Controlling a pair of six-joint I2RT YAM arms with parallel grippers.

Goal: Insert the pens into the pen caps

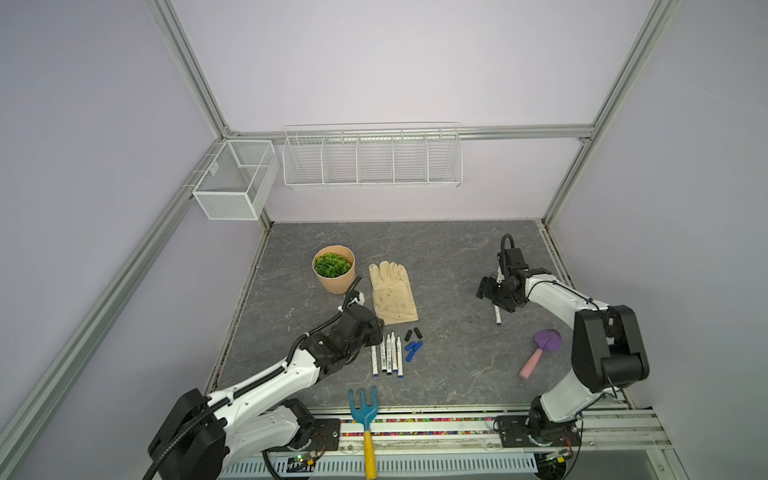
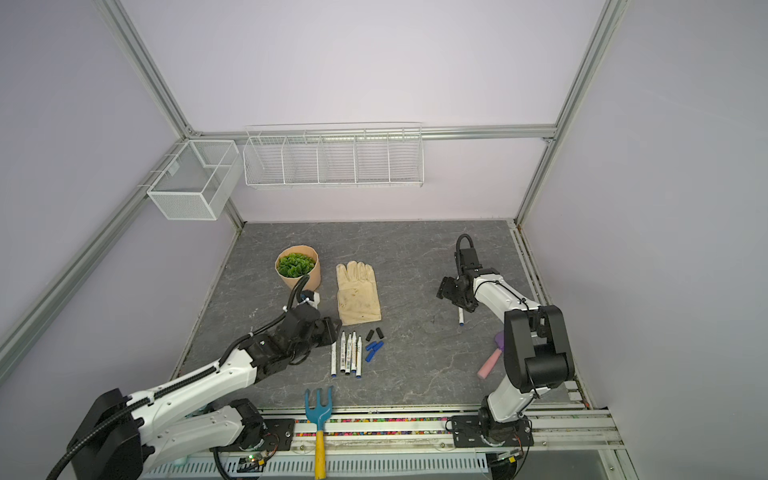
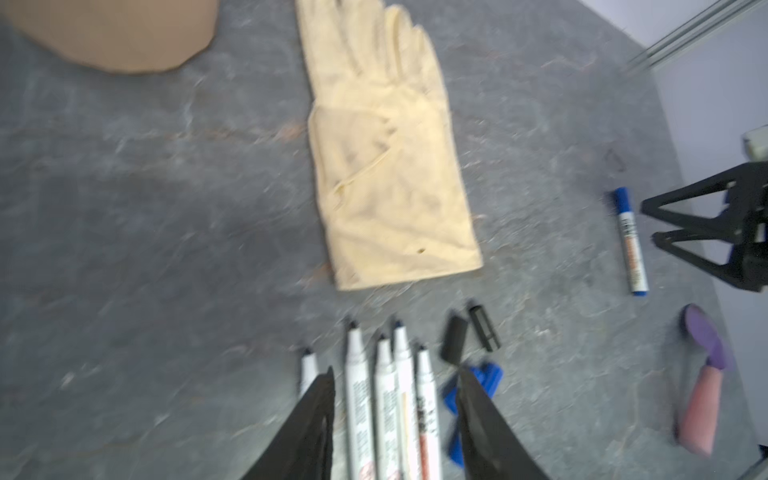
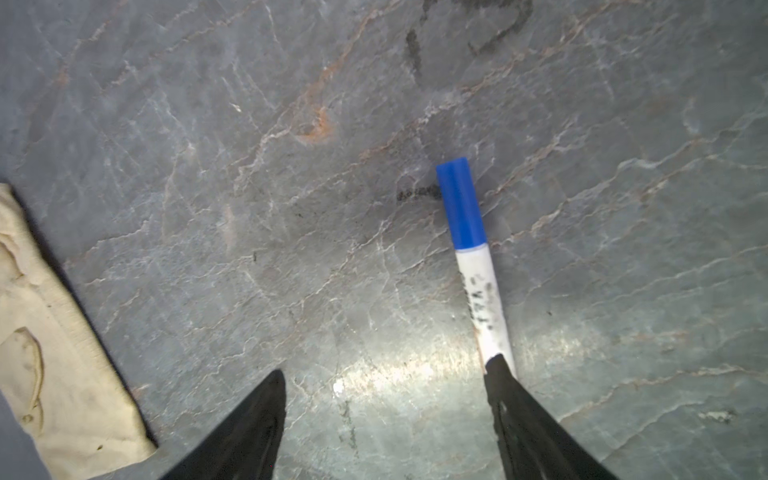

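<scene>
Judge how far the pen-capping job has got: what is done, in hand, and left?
Done: one capped pen lies alone by the right pincer, which is open and empty. In hand: nothing; the left pincer hangs open over the row of five uncapped pens. Left: those five, plus the loose blue caps and black caps beside them.

Pens point(image 1: 388, 354) left of caps point(image 1: 413, 347); glove point(image 1: 392, 293) behind; capped pen point(image 1: 497, 316) well right.

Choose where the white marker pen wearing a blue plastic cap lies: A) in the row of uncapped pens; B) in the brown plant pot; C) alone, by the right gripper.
C: the capped white marker pen lies by the right gripper, apart from the row of uncapped pens.
</scene>
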